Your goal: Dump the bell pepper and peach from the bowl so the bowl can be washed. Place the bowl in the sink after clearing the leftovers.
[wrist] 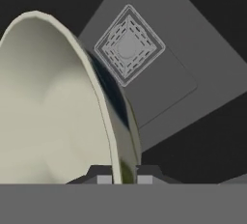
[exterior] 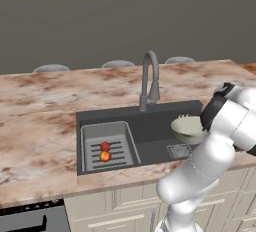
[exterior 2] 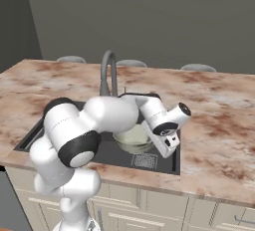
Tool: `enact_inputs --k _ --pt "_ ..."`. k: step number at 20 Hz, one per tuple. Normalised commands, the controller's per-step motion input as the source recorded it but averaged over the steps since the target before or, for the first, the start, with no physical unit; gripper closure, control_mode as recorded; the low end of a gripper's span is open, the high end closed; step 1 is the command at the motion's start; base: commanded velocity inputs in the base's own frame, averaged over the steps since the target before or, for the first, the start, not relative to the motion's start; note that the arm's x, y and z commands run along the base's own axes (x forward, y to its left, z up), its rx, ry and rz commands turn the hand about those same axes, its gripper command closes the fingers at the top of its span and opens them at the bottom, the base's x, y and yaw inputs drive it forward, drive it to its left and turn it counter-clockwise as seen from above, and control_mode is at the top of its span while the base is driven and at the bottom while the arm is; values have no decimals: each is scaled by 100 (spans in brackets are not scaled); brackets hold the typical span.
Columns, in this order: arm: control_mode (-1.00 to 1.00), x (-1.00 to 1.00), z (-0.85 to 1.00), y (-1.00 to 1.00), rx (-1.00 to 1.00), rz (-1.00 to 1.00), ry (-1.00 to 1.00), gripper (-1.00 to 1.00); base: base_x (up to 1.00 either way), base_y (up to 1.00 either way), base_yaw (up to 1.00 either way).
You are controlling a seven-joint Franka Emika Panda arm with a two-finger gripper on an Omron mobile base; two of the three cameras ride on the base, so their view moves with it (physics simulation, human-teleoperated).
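Marbled pink-brown counter (exterior: pixel 40 141), pale cabinet fronts (exterior: pixel 125 208) below, 3 grey stools (exterior: pixel 118 64) behind

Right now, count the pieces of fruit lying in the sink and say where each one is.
2. The bell pepper and the peach lie touching on the ribbed tray section at the sink's left end, pepper behind peach. The bowl's visible inside holds none.

We are in a rendered home kitchen: a long counter of pink-brown veined marble (exterior: pixel 45 106) runs across the left base view over pale cream panelled cabinet doors (exterior: pixel 120 203). Set into it at about 5 o'clock from the middle is a large dark grey rectangular sink (exterior: pixel 150 126) with a grey gooseneck tap (exterior: pixel 149 78). At 12 o'clock, beyond the counter's far edge, three round grey stool seats (exterior: pixel 118 64) stand before a plain grey-brown wall (exterior: pixel 125 16).
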Motion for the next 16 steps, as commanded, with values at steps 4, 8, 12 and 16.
enact_inputs --k 4,8,12,16 --pt "-100 16 -40 0 -2 0 0 100 0 0 0" --pt "-100 12 -19 0 -3 0 0 100 0 0 0" --pt "-100 6 -29 0 -4 0 0 100 0 0 0" --pt "-100 2 -35 0 -2 0 1 100 0 0 0"
